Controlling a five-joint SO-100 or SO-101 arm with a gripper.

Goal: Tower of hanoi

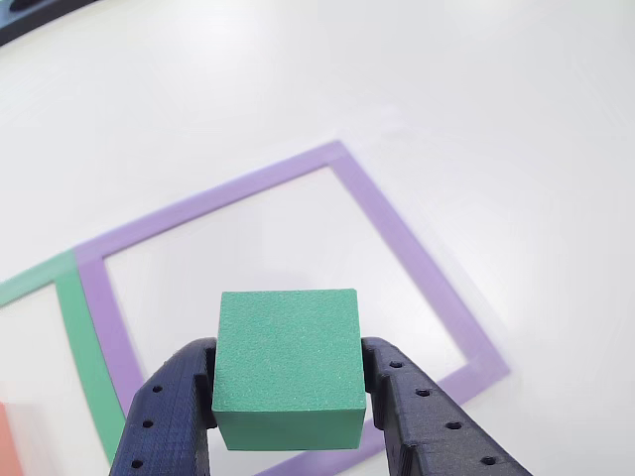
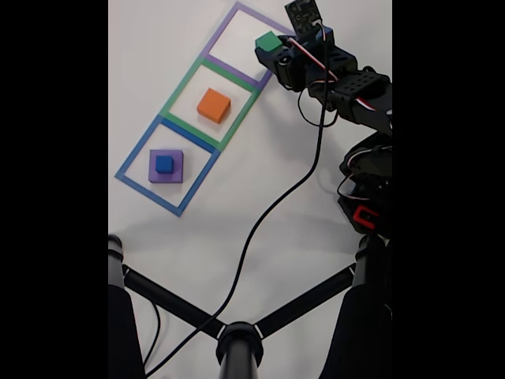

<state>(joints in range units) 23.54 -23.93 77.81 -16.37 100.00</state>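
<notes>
My gripper (image 1: 289, 397) is shut on the green cube (image 1: 288, 367), its dark blue fingers (image 1: 169, 416) pressing both sides. The cube hangs over the near edge of the purple square outline (image 1: 397, 233). In the fixed view the gripper (image 2: 272, 49) holds the green cube (image 2: 268, 41) at the right side of the purple outline (image 2: 237, 9). The orange cube (image 2: 214, 105) sits inside the green outline (image 2: 180, 87). The small dark blue cube (image 2: 163, 164) rests on top of the purple cube (image 2: 177, 174) inside the blue outline (image 2: 134, 154).
The arm and its black cable (image 2: 268, 213) run down the right side of the white table (image 2: 158, 47). A black tripod frame (image 2: 237, 339) crosses the bottom of the fixed view. An orange corner (image 1: 8, 441) shows at the left edge of the other view.
</notes>
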